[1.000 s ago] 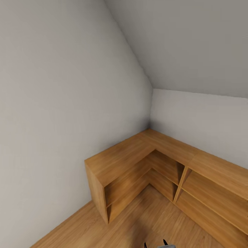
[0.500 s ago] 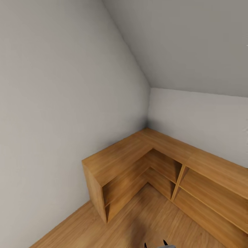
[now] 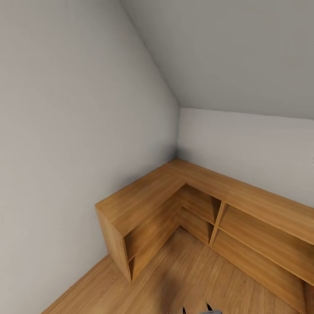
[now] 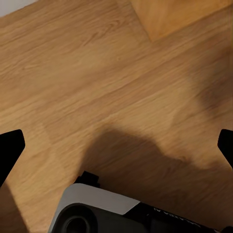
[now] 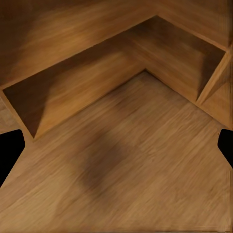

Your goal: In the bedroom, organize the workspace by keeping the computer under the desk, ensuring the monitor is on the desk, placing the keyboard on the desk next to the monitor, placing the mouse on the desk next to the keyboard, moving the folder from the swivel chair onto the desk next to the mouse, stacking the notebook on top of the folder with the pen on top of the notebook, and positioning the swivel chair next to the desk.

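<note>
The left gripper hangs over oak plank floor, its 2 black fingertips spread wide at the frame edges, with a grey-white robot part and a shadow below

The head camera is looking down from high up into a room corner at the L-shaped oak cabinet; the right wrist camera is facing its lower shelves from close by — the left is staring at the plank floor
</note>
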